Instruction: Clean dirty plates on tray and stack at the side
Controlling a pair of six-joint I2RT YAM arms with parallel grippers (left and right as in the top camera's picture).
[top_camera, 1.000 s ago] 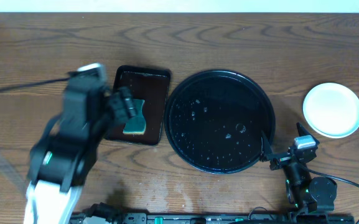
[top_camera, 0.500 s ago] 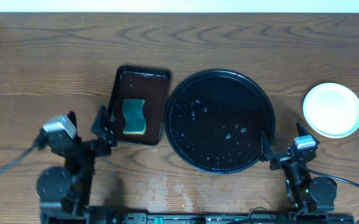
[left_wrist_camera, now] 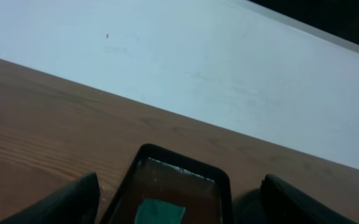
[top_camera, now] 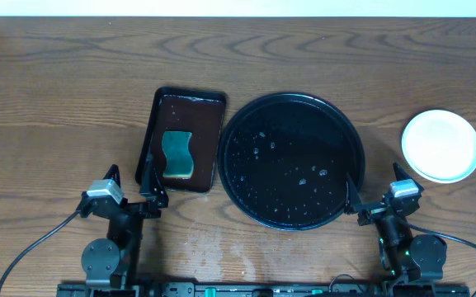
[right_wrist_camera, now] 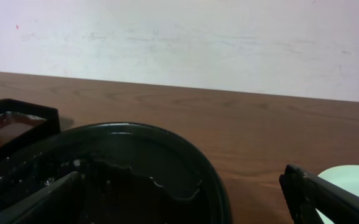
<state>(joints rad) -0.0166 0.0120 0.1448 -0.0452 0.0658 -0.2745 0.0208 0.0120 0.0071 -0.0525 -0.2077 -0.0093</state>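
Shown whole only overhead: white plates (top_camera: 440,145) lying at right, apart from wet black tray (top_camera: 291,161), centre. Near edge: left claw (top_camera: 132,183), right claw (top_camera: 374,186), spread wide, empty. In right wrist view plates cut off; number unclear.

Even, soft light; wrist views dim, blurry.

The overhead view looks straight down on the brown wooden table (top_camera: 56,74). Both wrist views sit low near its front edge, facing the white wall (left_wrist_camera: 167,62). The left looks close over the small rectangular dark tray (left_wrist_camera: 185,160), the right over the large round glossy black tray (right_wrist_camera: 135,128). The right view also catches the rectangular tray at its left edge.
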